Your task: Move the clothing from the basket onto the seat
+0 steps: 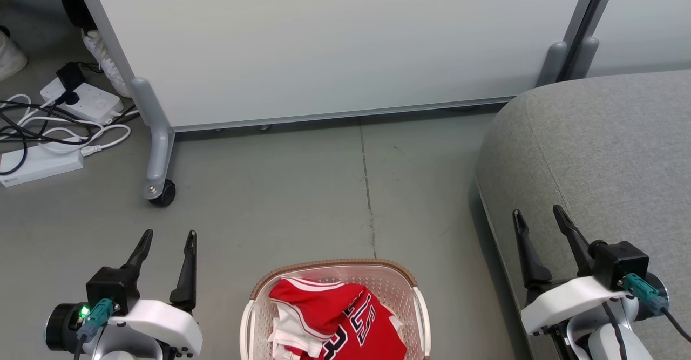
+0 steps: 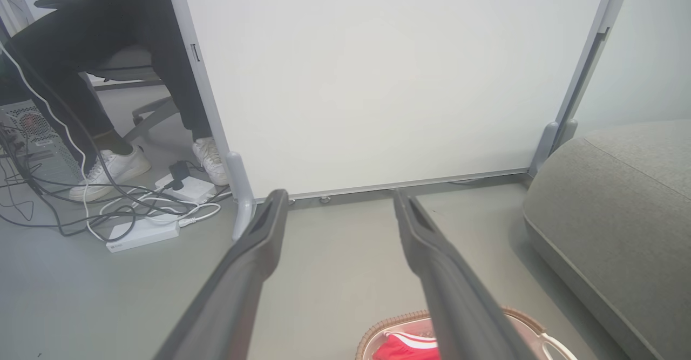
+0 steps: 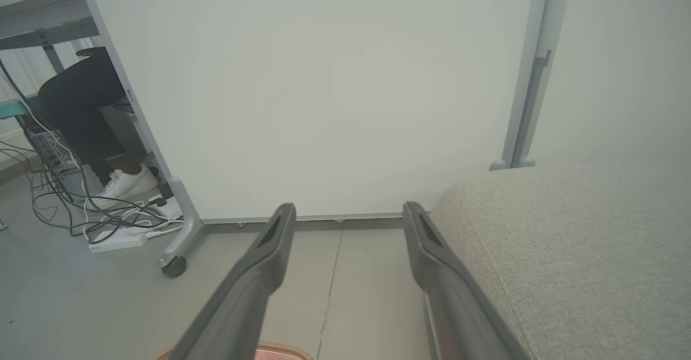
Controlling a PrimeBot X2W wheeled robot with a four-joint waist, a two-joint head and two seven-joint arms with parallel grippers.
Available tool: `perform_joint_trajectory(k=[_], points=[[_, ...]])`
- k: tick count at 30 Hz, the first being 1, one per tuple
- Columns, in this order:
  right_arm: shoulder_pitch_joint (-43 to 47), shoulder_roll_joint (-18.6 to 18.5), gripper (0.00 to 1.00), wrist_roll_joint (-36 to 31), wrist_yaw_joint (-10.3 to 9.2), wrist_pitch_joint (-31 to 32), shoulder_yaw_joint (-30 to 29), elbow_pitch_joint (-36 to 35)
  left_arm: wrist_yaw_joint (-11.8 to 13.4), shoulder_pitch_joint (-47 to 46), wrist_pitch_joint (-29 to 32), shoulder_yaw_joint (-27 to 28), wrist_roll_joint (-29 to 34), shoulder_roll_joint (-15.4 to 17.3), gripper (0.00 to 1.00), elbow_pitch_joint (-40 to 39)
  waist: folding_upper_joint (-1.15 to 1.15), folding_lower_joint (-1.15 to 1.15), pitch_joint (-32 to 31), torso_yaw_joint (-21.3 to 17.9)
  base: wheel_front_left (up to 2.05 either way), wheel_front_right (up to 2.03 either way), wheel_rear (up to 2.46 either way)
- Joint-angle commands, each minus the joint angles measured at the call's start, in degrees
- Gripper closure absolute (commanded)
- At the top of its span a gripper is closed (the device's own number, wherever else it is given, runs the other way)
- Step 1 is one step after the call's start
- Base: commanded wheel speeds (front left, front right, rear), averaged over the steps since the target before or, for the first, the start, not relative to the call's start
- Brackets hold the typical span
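Observation:
Red clothing (image 1: 334, 317) with white trim and black-and-white numerals lies bunched in the cream basket (image 1: 259, 287), which stands on the floor at the bottom centre of the head view. A corner of the basket (image 2: 388, 325) and the clothing (image 2: 402, 346) also shows in the left wrist view. The grey seat (image 1: 604, 149) fills the right side. My left gripper (image 1: 168, 236) is open, left of the basket and above the floor. My right gripper (image 1: 540, 214) is open over the seat's near edge. Nothing is between either pair of fingers.
A white wheeled partition (image 1: 334, 41) stands across the back, its caster (image 1: 162, 194) at the left. Power strips and tangled cables (image 1: 59, 122) lie on the floor at far left. A seated person's legs and white shoes (image 2: 116, 165) are behind the partition.

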Motion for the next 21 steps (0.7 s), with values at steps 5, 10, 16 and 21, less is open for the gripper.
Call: perform_joint_trajectory(k=[5, 10, 16, 21], points=[[-0.12, -0.49, 0.00, -0.34, 0.13, -0.57, -0.22, -0.24, 0.56, -0.79, -0.35, -0.23, 0.19, 0.65, 0.00, -0.21, 0.00, 0.00, 0.49, 0.04, 0.00, 0.00, 0.00], [-1.20, -0.49, 0.00, -1.09, 0.13, -0.65, -0.20, -1.32, 0.33, -1.96, -0.36, -1.09, 0.96, 1.06, 0.00, -0.51, 0.00, 0.00, 2.38, -0.30, 0.00, 0.00, 0.00], [-3.20, -0.49, 0.00, -1.67, 0.13, -0.61, 0.23, -3.38, -0.89, -5.10, 0.17, -3.48, 1.71, 0.47, 0.00, -0.71, 0.00, 0.00, 7.60, -1.83, 0.00, 0.00, 0.00], [-5.94, -0.46, 0.00, -1.99, 0.13, -0.56, 0.99, -5.97, -3.22, -9.47, 0.76, -6.98, 3.08, -0.48, 0.00, 1.16, 0.00, 0.00, 14.49, -3.99, 0.00, 0.00, 0.00]])
